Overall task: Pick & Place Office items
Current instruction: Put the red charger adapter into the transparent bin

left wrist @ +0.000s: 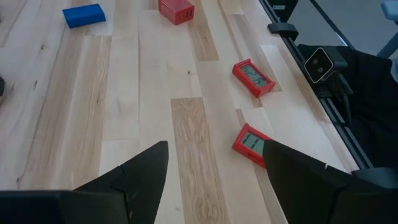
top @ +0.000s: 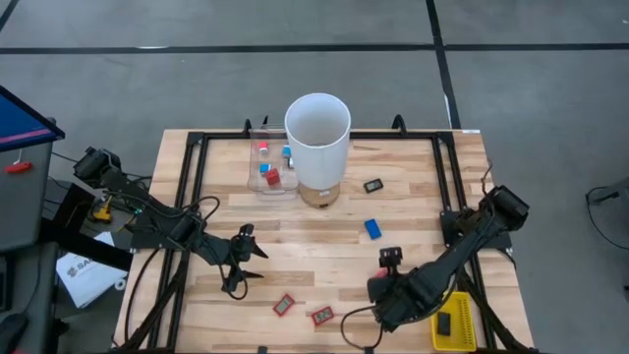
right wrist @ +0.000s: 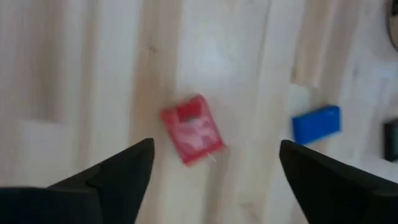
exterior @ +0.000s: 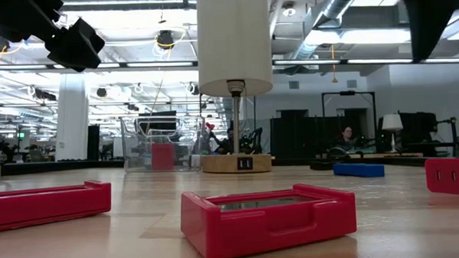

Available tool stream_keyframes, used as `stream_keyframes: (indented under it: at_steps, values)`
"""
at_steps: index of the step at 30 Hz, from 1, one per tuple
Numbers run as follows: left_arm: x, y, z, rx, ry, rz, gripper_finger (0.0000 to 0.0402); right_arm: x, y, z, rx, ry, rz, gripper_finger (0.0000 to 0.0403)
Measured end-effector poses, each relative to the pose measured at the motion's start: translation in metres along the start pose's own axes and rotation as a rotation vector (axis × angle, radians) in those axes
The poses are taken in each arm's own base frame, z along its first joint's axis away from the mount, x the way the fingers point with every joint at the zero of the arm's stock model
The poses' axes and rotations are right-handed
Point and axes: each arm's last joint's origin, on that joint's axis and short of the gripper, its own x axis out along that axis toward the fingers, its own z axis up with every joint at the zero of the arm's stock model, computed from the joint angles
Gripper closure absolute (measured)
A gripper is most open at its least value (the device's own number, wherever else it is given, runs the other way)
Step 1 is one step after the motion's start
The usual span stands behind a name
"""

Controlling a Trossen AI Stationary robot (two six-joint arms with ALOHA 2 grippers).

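Right now the choice is turning on which arm is sitting nearer which piece. The right hand [right wrist: 211, 165] is hanging released, fingers spread wide, over a small red block [right wrist: 191, 129] that is lying apart from it on the bare wood. In the right wrist view the block is showing between the spread fingers and a little beyond them, its long axis running at a slant to the plank lines, so the wrist would probably need turning before closing. A blue block [right wrist: 316, 123] is lying off to one side, well apart.

The left hand [left wrist: 214, 171] is also hovering released, over the counter [top: 324, 231], with two flat red pieces [left wrist: 253, 77] ahead; the nearer flat red piece [left wrist: 250, 143] is lying some way beyond the fingertips. From above, those two are sitting between the arms near the front edge.
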Motion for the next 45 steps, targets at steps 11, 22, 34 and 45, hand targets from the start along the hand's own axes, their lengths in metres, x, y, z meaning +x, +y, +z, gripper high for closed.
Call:
stream_keyframes:
  at_steps: [11, 22, 34, 45]
  values:
    - [0.000, 0.000, 0.000, 0.000, -0.001, -0.001, 0.0143, 0.037, -0.010, -0.007, -0.004, 0.039, -0.031, 0.0011]
    - [0.000, -0.001, 0.000, 0.000, 0.004, -0.019, 0.0144, 0.062, -0.007, -0.011, 0.082, 0.033, 0.075, 0.0024]
    - [0.000, -0.001, 0.000, -0.004, -0.001, -0.024, 0.0143, 0.085, -0.003, -0.026, -0.019, 0.042, 0.112, 0.0024]
    - [0.000, -0.002, 0.000, -0.005, 0.006, -0.047, 0.0146, 0.096, -0.015, -0.024, 0.037, 0.069, 0.141, 0.0068]
